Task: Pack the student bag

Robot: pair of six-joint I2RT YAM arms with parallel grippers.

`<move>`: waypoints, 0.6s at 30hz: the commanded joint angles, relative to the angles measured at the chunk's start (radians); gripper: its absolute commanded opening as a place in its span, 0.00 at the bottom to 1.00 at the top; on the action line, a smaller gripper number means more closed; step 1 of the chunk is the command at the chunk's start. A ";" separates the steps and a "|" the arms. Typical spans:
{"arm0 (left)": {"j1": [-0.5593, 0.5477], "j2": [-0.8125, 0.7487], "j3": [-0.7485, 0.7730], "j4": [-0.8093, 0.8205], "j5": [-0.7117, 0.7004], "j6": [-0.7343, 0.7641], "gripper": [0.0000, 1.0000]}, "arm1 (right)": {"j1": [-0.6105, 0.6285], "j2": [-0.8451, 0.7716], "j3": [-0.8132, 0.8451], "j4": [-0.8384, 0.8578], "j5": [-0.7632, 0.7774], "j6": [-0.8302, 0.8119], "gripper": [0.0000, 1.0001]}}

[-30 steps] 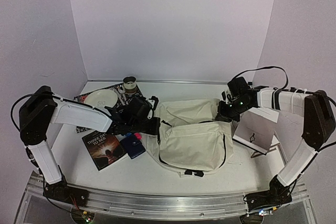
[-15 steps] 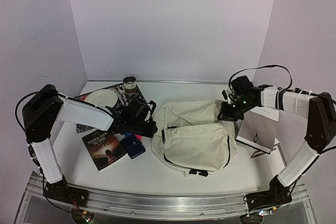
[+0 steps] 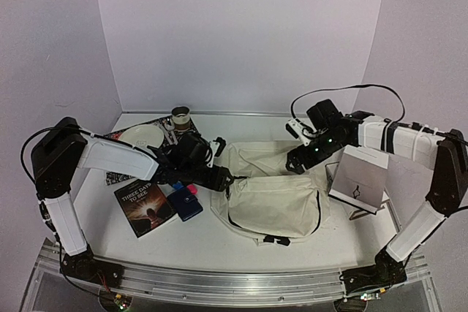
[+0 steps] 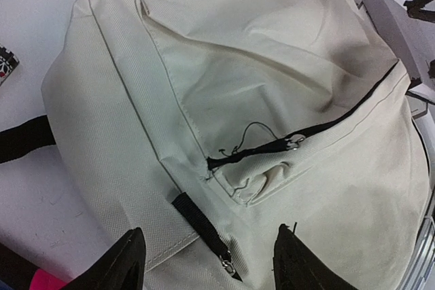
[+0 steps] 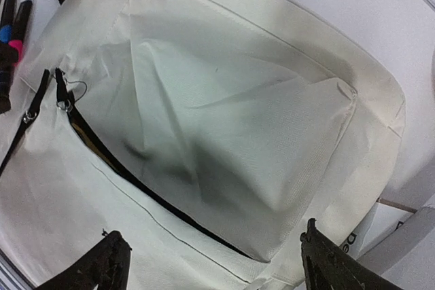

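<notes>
student bag [image 3: 272, 199] lies flat mid-counter [image 3: 219, 242]; left fingers [image 4: 126, 266] and right fingers [image 5: 102, 266] open, empty, over it. Risk: zip [image 4: 251, 149] looks barely open and the cloth is limp, so a pinch may drag it into the book [image 3: 144, 208]

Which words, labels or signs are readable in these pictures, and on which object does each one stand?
"THREE DAYS TO SEE": cover of the book; small, second word uncertain.
Small dark emblem, no words: white box.
Letters on that box, right wrist view: cut off, unreadable.
student bag: no text.
</notes>
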 commanded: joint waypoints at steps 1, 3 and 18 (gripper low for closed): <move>-0.001 -0.027 0.057 0.039 0.032 0.022 0.69 | 0.048 0.065 0.049 -0.053 0.154 -0.147 0.93; -0.001 -0.022 0.061 0.040 0.039 0.009 0.70 | 0.081 0.098 0.052 -0.051 0.207 -0.164 0.94; -0.001 0.055 0.036 0.089 0.108 -0.263 0.71 | 0.271 0.157 -0.017 -0.019 0.242 -0.137 0.96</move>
